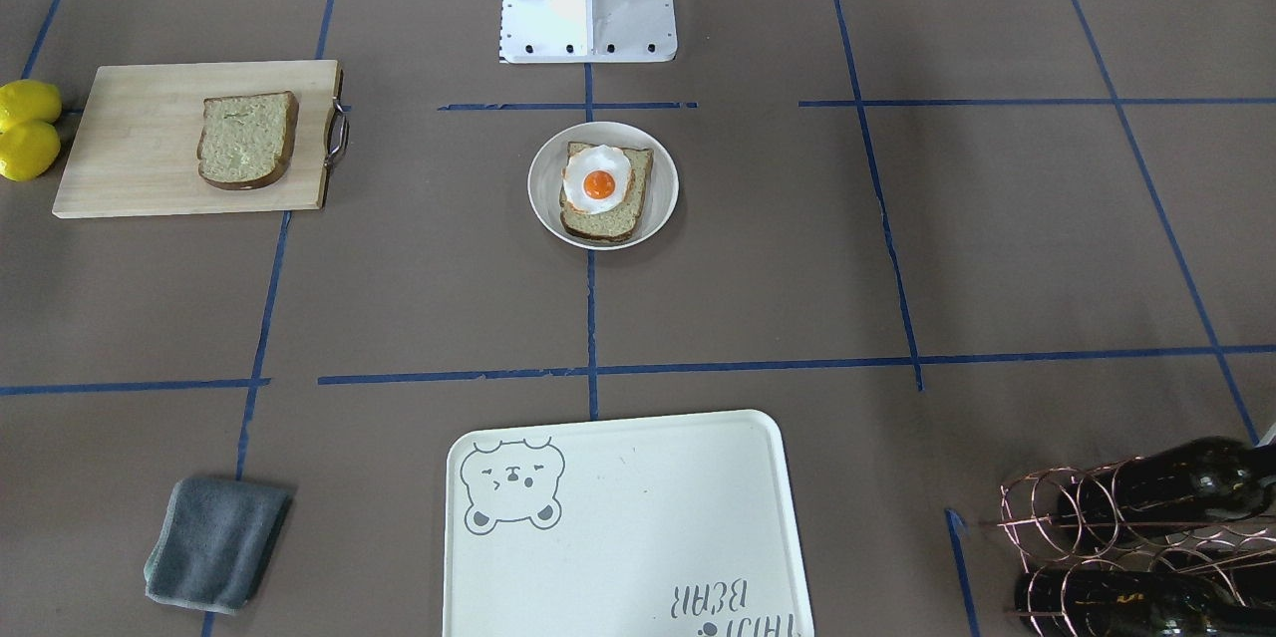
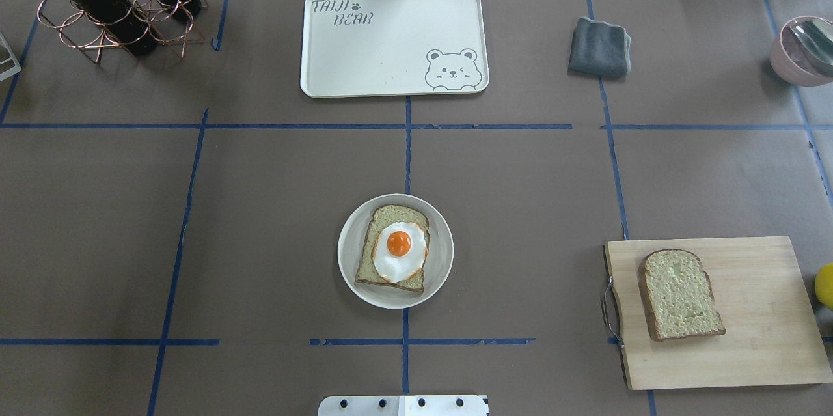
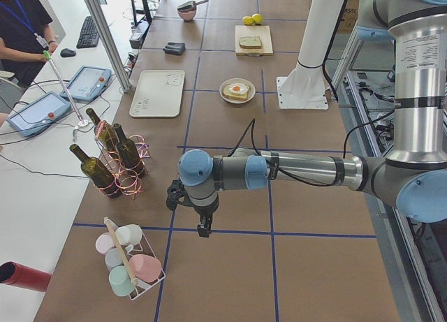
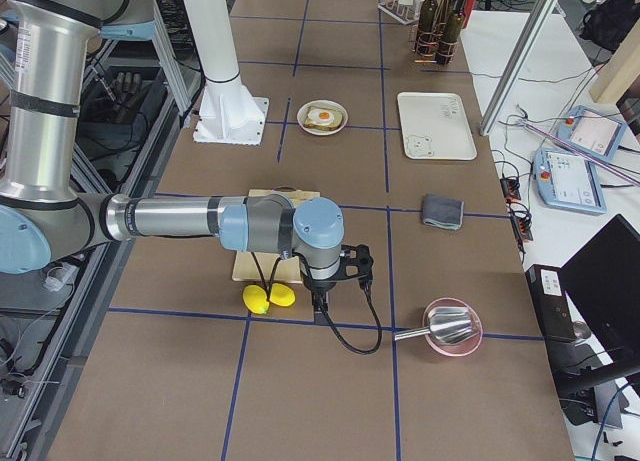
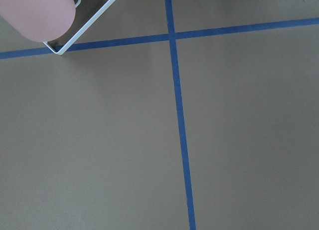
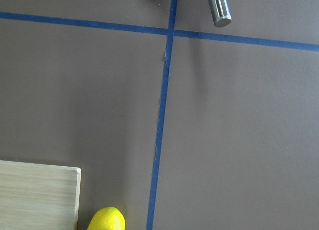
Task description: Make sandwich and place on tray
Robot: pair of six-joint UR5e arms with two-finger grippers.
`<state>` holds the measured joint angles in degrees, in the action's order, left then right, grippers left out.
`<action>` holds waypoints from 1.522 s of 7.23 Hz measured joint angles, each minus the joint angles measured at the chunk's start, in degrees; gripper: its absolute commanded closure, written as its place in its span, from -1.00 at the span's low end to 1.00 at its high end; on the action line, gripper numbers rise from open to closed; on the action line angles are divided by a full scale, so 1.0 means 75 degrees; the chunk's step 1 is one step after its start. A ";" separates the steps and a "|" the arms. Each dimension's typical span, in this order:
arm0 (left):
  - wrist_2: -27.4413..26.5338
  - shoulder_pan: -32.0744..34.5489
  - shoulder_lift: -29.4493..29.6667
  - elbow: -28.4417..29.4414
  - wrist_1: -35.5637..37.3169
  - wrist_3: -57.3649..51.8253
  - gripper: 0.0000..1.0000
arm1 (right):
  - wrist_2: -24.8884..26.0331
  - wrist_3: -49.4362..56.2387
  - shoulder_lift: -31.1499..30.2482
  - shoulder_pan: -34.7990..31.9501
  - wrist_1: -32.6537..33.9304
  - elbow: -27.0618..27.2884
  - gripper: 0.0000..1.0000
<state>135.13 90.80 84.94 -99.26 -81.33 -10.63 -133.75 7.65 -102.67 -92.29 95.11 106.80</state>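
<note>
The loose bread slice (image 2: 681,294) lies on the cutting board (image 2: 761,338), lower right of the overhead view, its long axis running up-frame. My right claw (image 4: 320,303) hangs near that board, nearer than my left claw (image 3: 202,228). Whether either is wide or narrow, I cannot tell. The egg-topped slice (image 2: 384,217) sits at centre and the tray (image 2: 390,45) at upper centre.

The bench (image 2: 260,208) carries two bread slices (image 2: 681,294), one egg (image 2: 400,252), one tray (image 2: 390,45), one dish (image 2: 351,234), one board (image 2: 761,325), two lemons (image 1: 28,104), one cloth (image 2: 599,47), one bowl (image 2: 784,71) with one spoon (image 4: 450,326), and three bottles (image 3: 128,149) in one rack (image 3: 130,181). One holder (image 5: 89,24) has cups (image 3: 144,267), at least four. Two arms (image 3: 300,170).
</note>
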 measured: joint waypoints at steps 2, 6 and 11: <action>-0.0007 0.0005 -0.0020 -0.0084 0.0014 -0.0001 -1.00 | 0.0001 -0.0008 0.0002 0.0000 0.0003 0.0003 -1.00; -0.0011 0.0025 -0.0113 -0.0512 0.0022 -0.0072 -1.00 | -0.0030 -0.0008 0.0003 0.0000 -0.0011 0.0037 -1.00; -0.0185 -0.0029 -0.0008 -0.0804 -0.0089 -0.0109 -1.00 | -0.1042 0.0045 -0.0331 0.0010 -0.0543 0.0123 -1.00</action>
<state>133.74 90.57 84.87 -105.29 -82.00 -11.44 -141.57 7.99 -105.16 -92.21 91.04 107.73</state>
